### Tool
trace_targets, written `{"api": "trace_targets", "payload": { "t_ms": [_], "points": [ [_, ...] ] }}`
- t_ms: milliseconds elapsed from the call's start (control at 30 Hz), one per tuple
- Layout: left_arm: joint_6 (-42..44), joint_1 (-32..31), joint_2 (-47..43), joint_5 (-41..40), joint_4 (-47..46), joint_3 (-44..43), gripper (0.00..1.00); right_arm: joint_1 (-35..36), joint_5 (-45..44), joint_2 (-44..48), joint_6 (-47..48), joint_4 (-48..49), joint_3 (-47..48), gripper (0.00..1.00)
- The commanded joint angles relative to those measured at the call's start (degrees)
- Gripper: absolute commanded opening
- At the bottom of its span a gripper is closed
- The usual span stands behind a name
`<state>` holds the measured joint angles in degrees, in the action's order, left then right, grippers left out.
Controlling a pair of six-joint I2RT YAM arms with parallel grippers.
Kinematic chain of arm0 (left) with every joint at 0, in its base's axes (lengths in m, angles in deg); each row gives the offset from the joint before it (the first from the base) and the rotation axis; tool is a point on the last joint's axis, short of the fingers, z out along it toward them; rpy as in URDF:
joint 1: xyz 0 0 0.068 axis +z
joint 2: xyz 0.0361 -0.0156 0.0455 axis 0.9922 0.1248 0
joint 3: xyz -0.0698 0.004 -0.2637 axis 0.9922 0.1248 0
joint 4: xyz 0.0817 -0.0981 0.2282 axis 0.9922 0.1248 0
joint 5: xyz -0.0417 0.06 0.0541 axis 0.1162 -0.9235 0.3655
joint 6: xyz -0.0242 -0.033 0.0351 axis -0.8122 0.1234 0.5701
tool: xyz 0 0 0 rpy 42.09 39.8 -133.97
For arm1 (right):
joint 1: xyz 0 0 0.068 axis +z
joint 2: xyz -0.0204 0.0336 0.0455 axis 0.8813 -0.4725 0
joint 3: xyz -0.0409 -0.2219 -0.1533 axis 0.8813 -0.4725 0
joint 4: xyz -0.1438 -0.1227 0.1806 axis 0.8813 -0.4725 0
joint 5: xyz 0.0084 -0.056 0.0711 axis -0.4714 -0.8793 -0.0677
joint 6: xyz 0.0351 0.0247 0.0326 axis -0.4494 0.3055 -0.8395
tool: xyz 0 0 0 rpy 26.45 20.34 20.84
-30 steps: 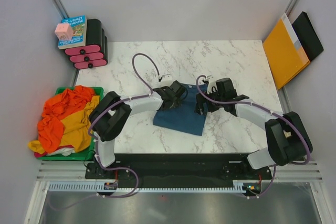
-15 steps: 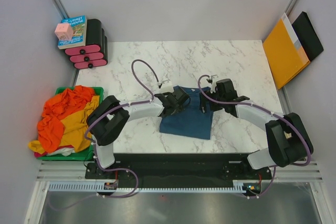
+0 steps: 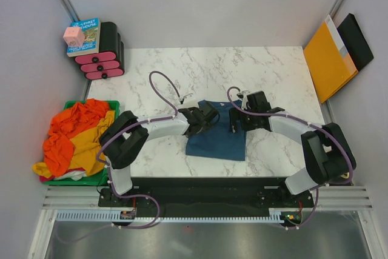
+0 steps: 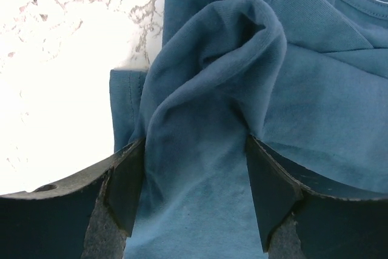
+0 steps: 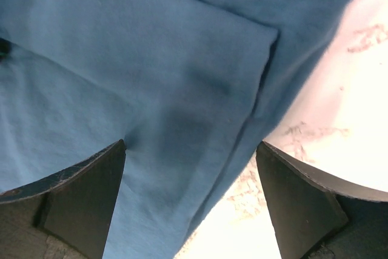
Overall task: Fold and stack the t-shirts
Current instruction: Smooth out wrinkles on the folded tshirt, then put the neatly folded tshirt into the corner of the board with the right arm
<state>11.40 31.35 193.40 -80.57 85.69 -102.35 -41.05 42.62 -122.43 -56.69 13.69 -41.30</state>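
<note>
We are seeing the teal t-shirt (image 3: 217,139) lying folded at the near middle of the marble worktop (image 3: 273,71); the left tool (image 4: 194,174) is straddling a raised ridge of it, and we cannot tell whether it is pinching; the right tool (image 5: 191,180) is hanging released over flat cloth; the orange t-shirt (image 3: 73,125) and yellow t-shirt (image 3: 91,150) are lying heaped in a green bin (image 3: 114,105) at the left edge; grey walls are enclosing everything.

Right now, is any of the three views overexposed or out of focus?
Left wrist: the table burns out to white, the shirt is sharp. Right wrist: the table glares pale too, the shirt looks soft. Top view: even light, sharp, no glare.
</note>
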Motion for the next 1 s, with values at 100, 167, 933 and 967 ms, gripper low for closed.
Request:
{"api": "trace_targets", "payload": {
  "t_ms": [100, 167, 933, 967],
  "points": [
    [-6.4, -2.92, 5.03, 8.56, 7.97, 1.95, 0.72, -0.45, 5.02, -5.34, -2.46, -0.96, 1.12, 0.93],
    [-6.75, -3.18, 4.6, 8.39, 8.67, 1.86, 0.72, -0.8, 5.73, -6.4, -3.07, -0.69, 1.03, 0.84],
    [2.21, -4.5, -3.31, 1.71, 10.69, -5.61, 1.0, -12.49, 7.05, -14.13, 2.11, -8.78, 12.62, 0.0],
    [2.21, -4.68, -4.36, 1.79, 10.69, -5.35, 1.0, -13.45, 6.88, -14.75, 2.9, -8.87, 13.68, 0.0]
  ]
}}
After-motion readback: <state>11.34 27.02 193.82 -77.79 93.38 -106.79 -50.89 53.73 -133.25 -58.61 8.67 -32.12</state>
